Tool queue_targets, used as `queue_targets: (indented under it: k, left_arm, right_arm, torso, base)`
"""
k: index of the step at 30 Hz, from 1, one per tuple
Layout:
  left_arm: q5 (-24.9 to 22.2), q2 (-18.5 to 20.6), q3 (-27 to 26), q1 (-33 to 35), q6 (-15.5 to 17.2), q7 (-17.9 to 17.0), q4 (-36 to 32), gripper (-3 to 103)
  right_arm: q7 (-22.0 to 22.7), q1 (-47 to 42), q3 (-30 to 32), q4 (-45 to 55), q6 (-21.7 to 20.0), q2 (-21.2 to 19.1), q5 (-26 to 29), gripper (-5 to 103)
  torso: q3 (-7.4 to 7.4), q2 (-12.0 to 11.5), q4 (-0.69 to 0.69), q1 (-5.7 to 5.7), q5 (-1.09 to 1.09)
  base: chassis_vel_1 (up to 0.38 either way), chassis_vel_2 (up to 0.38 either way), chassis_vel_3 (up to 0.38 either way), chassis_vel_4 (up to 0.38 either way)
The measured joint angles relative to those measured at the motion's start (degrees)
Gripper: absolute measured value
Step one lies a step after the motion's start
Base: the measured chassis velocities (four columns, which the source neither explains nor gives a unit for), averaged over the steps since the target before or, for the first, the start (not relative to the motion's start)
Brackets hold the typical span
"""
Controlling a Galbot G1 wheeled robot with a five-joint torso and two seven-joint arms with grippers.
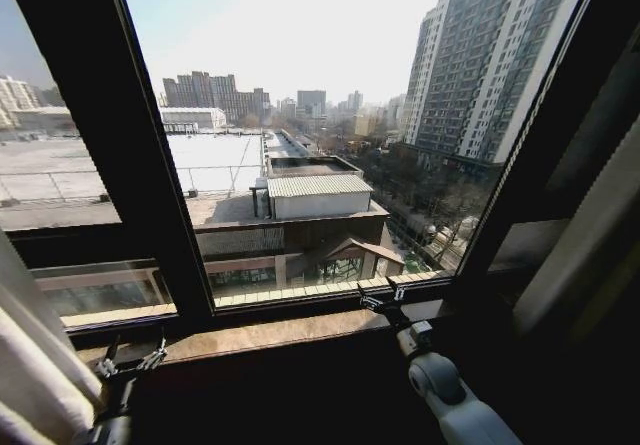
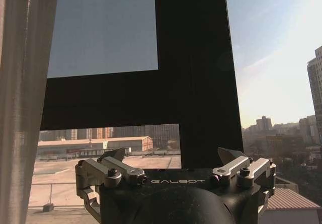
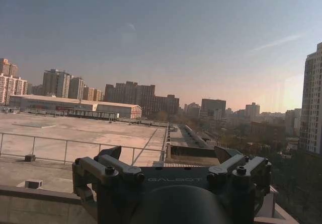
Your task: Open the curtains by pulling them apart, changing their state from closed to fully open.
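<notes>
At the window sill's (image 1: 270, 337) left end, left tool (image 1: 128, 365) spread wide and empty just beside the gathered curtains (image 1: 30, 365); right tool (image 1: 385, 300) low at the sill's right. Through the left wrist view, curtains (image 2: 22, 103) bunched along the dark frame (image 2: 196, 73), tool (image 2: 173, 158) wide. From the right wrist, right tool (image 3: 171, 156) wide, nothing held; opening seemingly done, at most a further push outward needed.

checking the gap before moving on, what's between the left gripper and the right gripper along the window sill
In the head view, bare sill runs between the left gripper and the right gripper; the sheer curtain hangs outside that stretch, by the left gripper.
</notes>
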Motion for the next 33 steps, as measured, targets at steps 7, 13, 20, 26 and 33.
queue_targets:
  k: [7,13,20,26,33]
  left_arm:
    - [0.00,0.00,0.00,0.00,0.00,0.00,0.00,100]
    - [0.00,0.00,0.00,-0.01,0.00,0.00,0.00,100]
    - [0.00,0.01,-0.03,0.01,0.00,-0.05,0.00,100]
    - [0.00,-0.02,0.02,0.00,0.00,0.00,0.00,100]
    - [0.00,-0.01,0.02,-0.01,0.00,0.01,0.00,100]
  right_arm:
    - [0.00,0.00,0.00,0.00,0.00,0.00,0.00,100]
    - [0.00,0.00,-0.01,0.00,0.00,0.00,0.01,100]
    - [0.00,0.00,-0.01,0.01,0.00,0.00,0.00,100]
    - [0.00,-0.01,0.02,-0.02,0.00,-0.03,0.01,100]
    - [0.00,-0.01,0.02,-0.02,0.00,-0.02,0.01,100]
  torso:
    - [0.00,0.00,-0.01,0.01,0.00]
    - [0.01,-0.01,0.00,0.02,0.03]
    - [-0.01,0.01,0.01,-0.02,-0.01]
    - [0.01,-0.01,-0.02,0.01,0.08]
    - [0.01,-0.01,-0.01,0.02,0.03]
  base:
    - [0.343,0.363,-0.339,-0.363]
    - [0.359,0.301,-0.360,-0.306]
    - [0.197,0.087,-0.165,-0.112]
    - [0.000,-0.018,0.015,0.003]
    - [-0.033,-0.015,0.030,0.019]
